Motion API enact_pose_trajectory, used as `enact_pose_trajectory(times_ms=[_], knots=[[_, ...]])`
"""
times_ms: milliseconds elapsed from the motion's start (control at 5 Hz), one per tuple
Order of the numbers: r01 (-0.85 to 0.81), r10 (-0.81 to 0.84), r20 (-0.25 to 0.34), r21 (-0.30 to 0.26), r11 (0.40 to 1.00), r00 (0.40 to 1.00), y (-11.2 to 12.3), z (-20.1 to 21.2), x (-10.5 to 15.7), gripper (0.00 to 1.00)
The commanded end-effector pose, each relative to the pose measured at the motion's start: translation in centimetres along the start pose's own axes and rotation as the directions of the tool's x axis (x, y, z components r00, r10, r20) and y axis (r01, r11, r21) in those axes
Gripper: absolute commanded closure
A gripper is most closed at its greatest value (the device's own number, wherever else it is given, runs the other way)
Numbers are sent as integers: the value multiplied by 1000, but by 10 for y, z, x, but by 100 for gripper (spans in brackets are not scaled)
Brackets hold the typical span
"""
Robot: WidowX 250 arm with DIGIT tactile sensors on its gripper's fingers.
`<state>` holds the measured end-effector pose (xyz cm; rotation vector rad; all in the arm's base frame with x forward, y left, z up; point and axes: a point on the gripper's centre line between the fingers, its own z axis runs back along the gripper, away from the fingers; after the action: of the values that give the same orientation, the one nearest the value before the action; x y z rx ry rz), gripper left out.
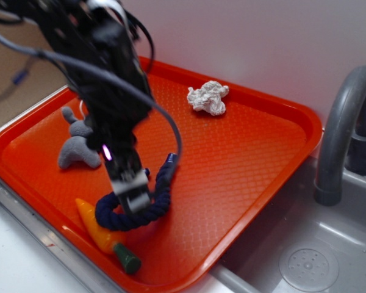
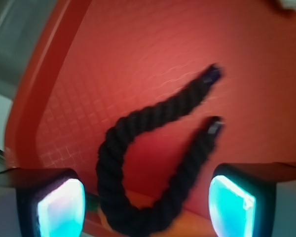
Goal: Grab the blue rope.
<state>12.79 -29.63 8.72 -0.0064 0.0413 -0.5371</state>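
The blue rope (image 1: pixel 163 194) lies bent in a U on the red tray (image 1: pixel 244 140), its bend resting over the toy carrot (image 1: pixel 96 227). My gripper (image 1: pixel 134 198) hangs right over that bend. In the wrist view the gripper (image 2: pixel 147 207) is open, its two glowing pads (image 2: pixel 61 207) wide apart. The rope's curved part (image 2: pixel 113 153) sits between them, touching neither. Both capped ends (image 2: pixel 213 74) point away from me across the tray (image 2: pixel 138 59).
A grey plush bunny (image 1: pixel 76 148) sits at the tray's left, and a white knotted rope ball (image 1: pixel 208 97) near its back rim. The carrot's green top (image 1: pixel 128 259) reaches the front rim. A grey faucet (image 1: pixel 344 122) and sink (image 1: pixel 305 259) are to the right.
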Motion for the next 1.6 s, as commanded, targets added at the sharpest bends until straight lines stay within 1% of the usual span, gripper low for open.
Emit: enact_pose_trajectory(times_ms=[0,200,400,600,800,1000,1200,1400], knots=[[77,-78,-33,-30,997,996,-30,-24,-8,0],[78,-80,-73,-29,997,994,-36,-37,-8,0],[84,-83,-65,6,996,994,-38,-33,-10,100],[28,-28,-16,29,999,999,-30,-14,-8,100],[-129,127,56,20,991,990,6,24,-1,100],[-248,263,137,-114,962,955,64,72,-3,100],[-255,289,223,-169,952,931,104,88,-21,100],[-368,385,280,-113,923,880,144,116,-46,100]])
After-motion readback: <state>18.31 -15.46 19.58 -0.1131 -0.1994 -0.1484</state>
